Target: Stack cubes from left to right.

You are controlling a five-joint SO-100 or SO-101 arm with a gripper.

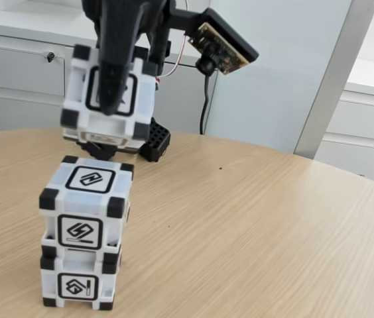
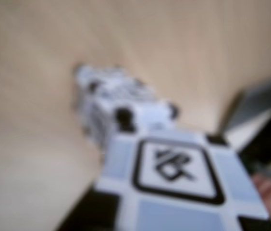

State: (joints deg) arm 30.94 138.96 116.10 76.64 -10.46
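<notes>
the gripper (image 1: 111,109) has the third cube (image 1: 109,99) clamped between its black fingers and holds it in the air, clear of the wooden table (image 1: 253,225). one finger runs down across the cube's front glyph in the fixed view; the other is hidden behind, so i judge the grip from the cube hanging there with nothing under it.

below it stand the other two cubes, the lower cube (image 1: 78,281) on the table and the middle cube (image 1: 87,205) sitting on top of it, a little turned against the one beneath.

what matters now is the offset. in the fixed view the held cube hangs above the stack with a visible gap, and seems to sit slightly right of and behind the stack's top face rather than square over it. it also looks a touch tilted. the wrist view is blurred, but it shows the held cube (image 2: 178,187) close up and the stack (image 2: 116,106) further off beyond its edge, not directly under. so i'd say it needs bringing over the stack and levelling before lowering.
</notes>
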